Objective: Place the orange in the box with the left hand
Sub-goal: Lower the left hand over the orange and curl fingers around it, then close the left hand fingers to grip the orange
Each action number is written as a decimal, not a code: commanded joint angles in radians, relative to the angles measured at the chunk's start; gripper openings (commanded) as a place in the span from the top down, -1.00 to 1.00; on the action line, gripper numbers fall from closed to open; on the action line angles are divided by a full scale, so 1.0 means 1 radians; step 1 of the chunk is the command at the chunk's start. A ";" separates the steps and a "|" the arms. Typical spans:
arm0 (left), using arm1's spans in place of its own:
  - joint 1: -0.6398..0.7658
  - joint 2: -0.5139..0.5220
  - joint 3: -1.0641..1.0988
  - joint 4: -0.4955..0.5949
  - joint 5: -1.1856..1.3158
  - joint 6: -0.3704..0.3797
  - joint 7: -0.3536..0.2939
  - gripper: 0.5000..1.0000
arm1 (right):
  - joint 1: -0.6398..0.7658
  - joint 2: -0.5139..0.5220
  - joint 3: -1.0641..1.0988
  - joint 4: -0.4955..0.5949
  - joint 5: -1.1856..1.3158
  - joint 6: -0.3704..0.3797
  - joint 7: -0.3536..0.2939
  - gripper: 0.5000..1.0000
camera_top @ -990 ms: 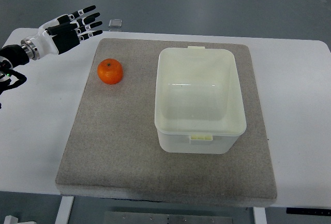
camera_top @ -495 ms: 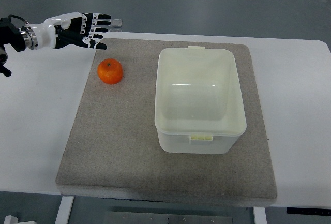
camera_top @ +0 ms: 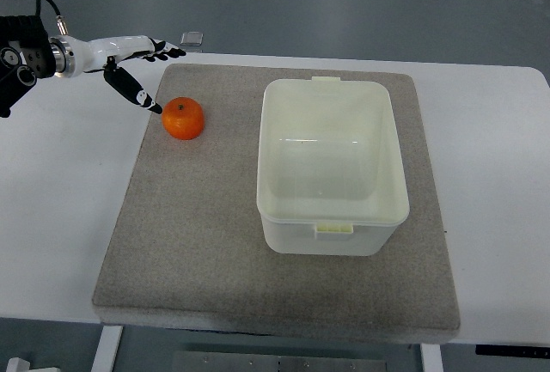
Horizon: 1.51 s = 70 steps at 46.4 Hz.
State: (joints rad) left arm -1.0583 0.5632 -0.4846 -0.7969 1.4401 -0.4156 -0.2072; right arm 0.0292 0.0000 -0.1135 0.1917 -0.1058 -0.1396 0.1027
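Round orange [camera_top: 184, 118] on mat — left of empty, open white box [camera_top: 332, 166]

You are looking at an evenly and brightly lit top view, with soft, diffuse light. The white table [camera_top: 490, 174] is near overexposed yet keeps its edges. The orange [camera_top: 184, 118] casts only a faint, short shadow on the grey mat [camera_top: 198, 243]. The translucent box [camera_top: 331, 164] shows mild sheen on its floor, no hard glare. Focus is sharp throughout; the left hand [camera_top: 137, 63] in the upper left of the frame shows slight softness.
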 commanded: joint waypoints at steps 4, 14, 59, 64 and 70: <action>-0.023 -0.037 0.089 -0.007 0.048 0.050 -0.001 -0.97 | 0.000 0.000 0.000 0.000 0.000 0.000 0.000 -0.78; -0.049 -0.069 0.156 -0.008 0.085 0.054 0.000 -0.96 | 0.000 0.000 0.000 0.000 0.000 0.000 0.000 -0.78; -0.060 -0.083 0.230 -0.048 0.166 0.050 0.003 -0.27 | 0.000 0.000 0.000 0.000 0.000 0.000 0.000 -0.78; -0.069 -0.082 0.230 -0.048 0.172 0.050 0.003 -0.27 | 0.000 0.000 0.000 0.000 0.000 0.000 0.000 -0.78; -0.071 -0.082 0.232 -0.047 0.172 0.052 0.003 -0.27 | 0.000 0.000 0.000 0.000 0.000 0.000 0.000 -0.78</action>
State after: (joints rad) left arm -1.1286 0.4818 -0.2547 -0.8449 1.6122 -0.3645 -0.2039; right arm 0.0292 0.0000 -0.1135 0.1917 -0.1058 -0.1396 0.1027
